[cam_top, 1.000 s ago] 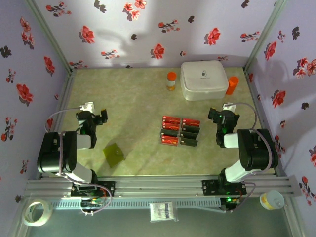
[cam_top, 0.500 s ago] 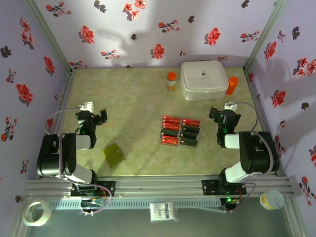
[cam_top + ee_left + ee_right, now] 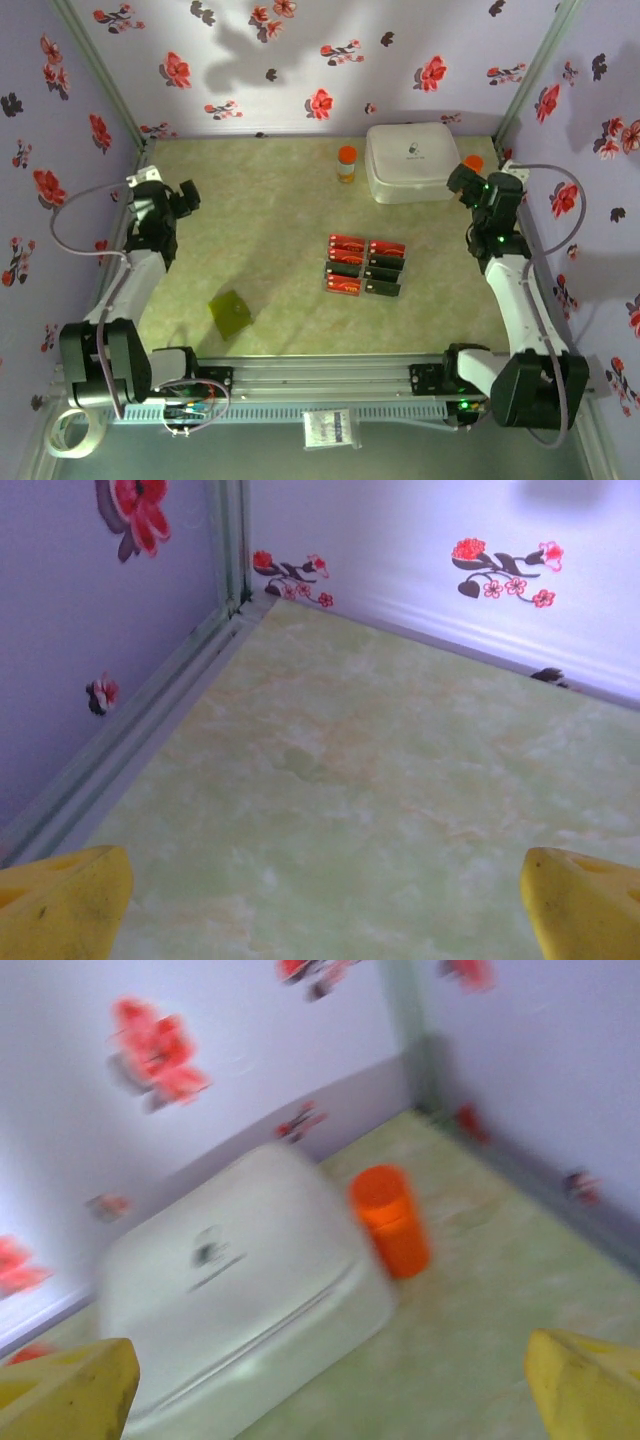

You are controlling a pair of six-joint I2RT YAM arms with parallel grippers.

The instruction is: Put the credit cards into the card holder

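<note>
With the left gripper (image 3: 183, 196) and right gripper (image 3: 463, 181) spread wide and empty, tightly packed credit cards (image 3: 365, 266) could be dragged along when one is pinched.

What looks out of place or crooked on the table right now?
Nothing is spilled or damaged. The credit cards lie in a tidy two-column block; only the card holder looks askew, turned diagonally to the edges of the table and lying well apart from the cards.
</note>
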